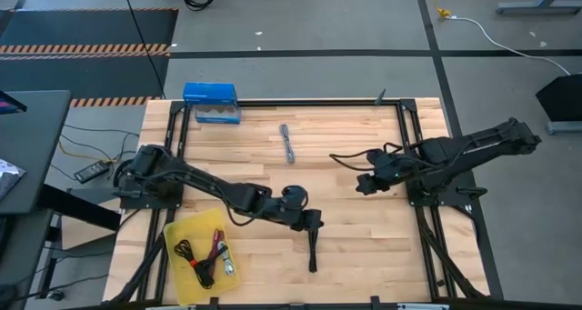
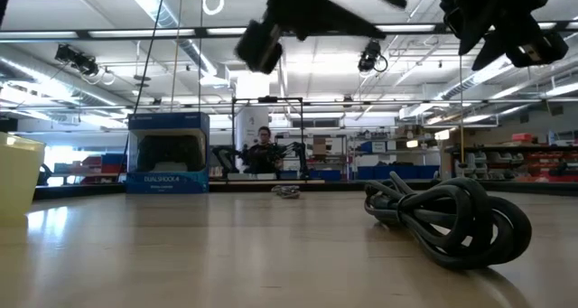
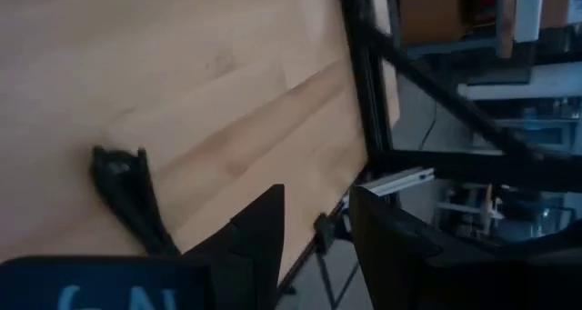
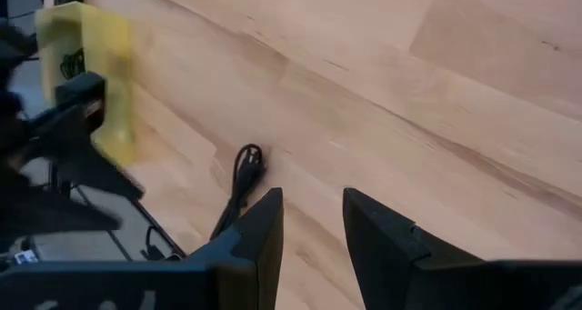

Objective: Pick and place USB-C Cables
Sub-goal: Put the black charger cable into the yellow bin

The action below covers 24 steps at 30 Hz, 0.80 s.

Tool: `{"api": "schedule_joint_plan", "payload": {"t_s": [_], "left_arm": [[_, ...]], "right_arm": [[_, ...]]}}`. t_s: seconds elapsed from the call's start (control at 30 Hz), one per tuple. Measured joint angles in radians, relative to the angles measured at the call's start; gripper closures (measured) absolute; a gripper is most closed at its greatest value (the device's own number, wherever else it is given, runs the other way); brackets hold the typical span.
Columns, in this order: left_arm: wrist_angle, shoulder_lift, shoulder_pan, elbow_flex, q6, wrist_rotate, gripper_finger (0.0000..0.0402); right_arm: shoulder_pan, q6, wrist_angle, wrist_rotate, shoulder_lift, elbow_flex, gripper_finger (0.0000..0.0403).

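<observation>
**Cable Positions and Gripper State on the Butcher-Block Table**

The work surface is a pale wooden table (image 1: 364, 255) of jointed planks with a smooth, faintly glossy finish, bordered by a dark metal frame.

A black cable bundle (image 1: 313, 249), long and thin with a knotted coil at one end, is seen lying flat on the wood at about 6 o'clock from the table centre. The left gripper (image 1: 314, 223) is held high above its upper end, not touching it. In the left wrist view the two dark, wedge-shaped fingers (image 3: 259, 233) are seen apart with a clear gap between them, and nothing is held; the black cable bundle (image 3: 127, 196) lies beside them on the wood.

A grey cable bundle (image 1: 288, 144), slim and slightly twisted, is seen at about 12 o'clock from the centre, well apart from both arms.

At 8 o'clock a yellow plastic tray (image 1: 177, 233), square with a thin translucent wall, holds further bundles: black coils (image 1: 193, 258) and what appears to be a red-tied one, though the detail there is poor.

A blue rectangular box (image 1: 211, 102) stands at the 11 o'clock corner.

The right gripper (image 1: 366, 184) is raised at 3 o'clock; its fingers (image 4: 264, 228) are apart and empty.
</observation>
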Motion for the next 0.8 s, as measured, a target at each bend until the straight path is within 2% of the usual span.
{"api": "schedule_joint_plan", "payload": {"t_s": [0.27,0.47,0.67,0.8], "left_arm": [[-0.013,0.073,-0.024,0.001,-0.085,0.088,0.0269],[-0.07,0.075,-0.026,0.001,-0.071,0.085,0.0261],[-0.219,0.075,-0.023,0.001,-0.067,0.074,0.0248],[-0.256,0.08,-0.018,0.001,-0.043,0.055,0.0248]], "right_arm": [[0.0,-0.004,0.029,-0.012,0.049,0.0,0.0281],[0.0,-0.008,0.039,-0.029,0.094,0.0,0.0281],[0.0,-0.011,0.048,-0.053,0.12,0.0,0.0281],[0.0,-0.021,0.054,-0.069,0.125,0.0,0.0281]]}}
